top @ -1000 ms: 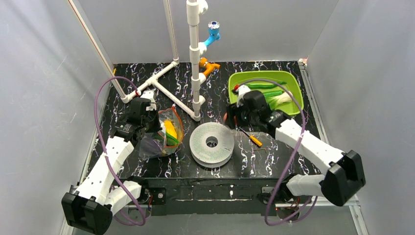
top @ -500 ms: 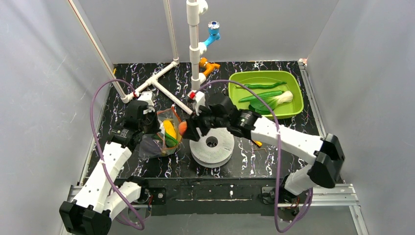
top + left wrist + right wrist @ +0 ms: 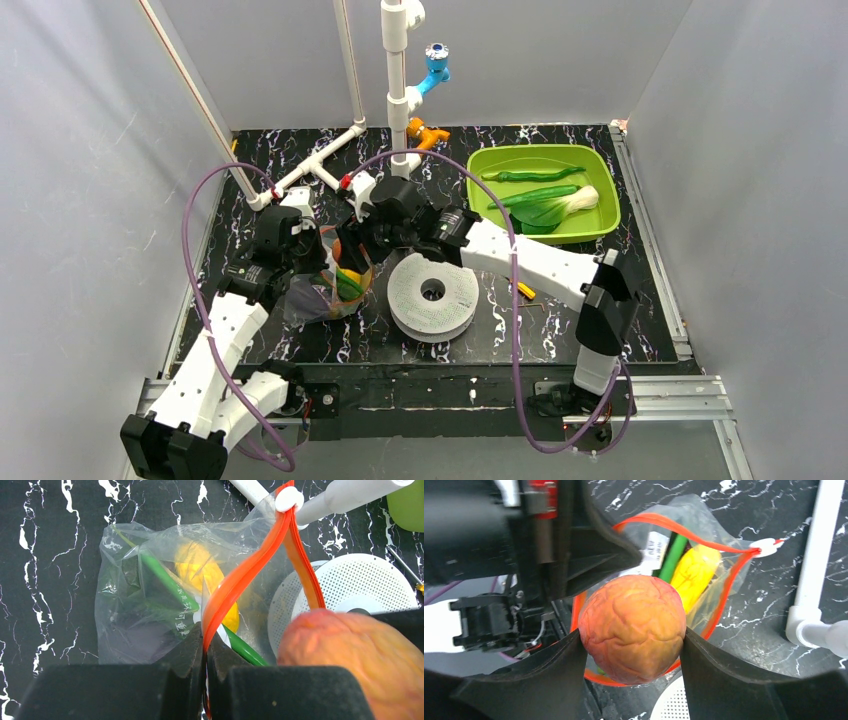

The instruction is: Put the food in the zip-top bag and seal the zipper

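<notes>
- The right gripper (image 3: 631, 647) is clenched on the orange (image 3: 631, 625), with one black finger on each side of the fruit
- The orange hangs right over the open mouth of the zip-top bag (image 3: 130, 600); in the right wrist view the zipper (image 3: 724, 592) loops around behind the fruit
- Whether the orange has passed below the rim of the mouth cannot be told
- The left gripper (image 3: 205, 647) is pinched tight on the near side of the zipper, holding that edge of the mouth up off the bench (image 3: 500, 335)
- From the pinch the orange-red strip rises and splits into two lips, which meet again at a white slider (image 3: 289, 499) at the far end
- In the left wrist view the orange is just to the right of the left gripper's fingers, close beside the zipper
- Inside the bag lie a yellow banana (image 3: 200, 570) and a long green pepper (image 3: 165, 582), side by side and seen through the clear plastic
- The bag sits on the left part of the bench, beside a white perforated disc (image 3: 432, 293) and near a white pipe frame (image 3: 335, 175)
- Well apart, at the far right, the lime-green tray (image 3: 540, 149) holds a bok choy (image 3: 565, 205) and green peppers (image 3: 530, 174)
- A small orange-handled screwdriver (image 3: 522, 290) lies on the bench just right of the disc
</notes>
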